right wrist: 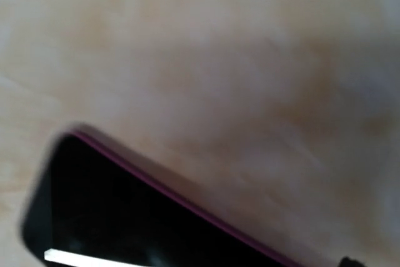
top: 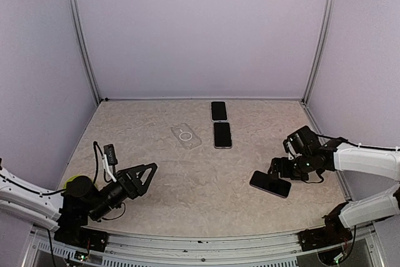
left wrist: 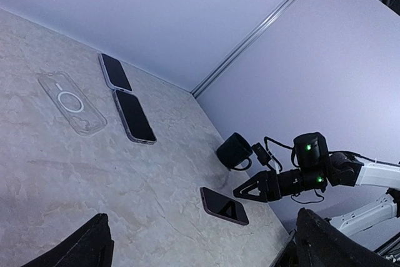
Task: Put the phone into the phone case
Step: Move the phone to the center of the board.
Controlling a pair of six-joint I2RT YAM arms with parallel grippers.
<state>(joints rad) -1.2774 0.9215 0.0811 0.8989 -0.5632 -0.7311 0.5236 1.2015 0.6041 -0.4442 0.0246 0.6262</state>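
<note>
Find the phone (top: 270,184) (right wrist: 125,217) flat on the table (top: 187,207), dark screen up, toward the right front and well apart from the case (top: 186,136). Note a purple rim along the phone's edge in the right wrist view, blurred, with bare marbled top beside it.

Look just past its right end for the right gripper (top: 276,169) (left wrist: 245,191), low and pointing left, tips close over or against the phone. Cannot tell contact. See those jaws spread wide side-on from the left wrist, but only a dark lump from above, out of frame in its own camera.

See the clear case lying flat and empty, ring mark showing, left of centre toward the back. Find a second phone (top: 222,135) just right of the case, screen up, and a third phone (top: 219,110) right behind that, nearer the back wall, both in line.

Spot the left gripper (top: 148,178) at the left front, aimed toward the middle, jaws spread wide around nothing. See its fingers (left wrist: 81,248) at the bottom corners of its own view, far apart.
</note>
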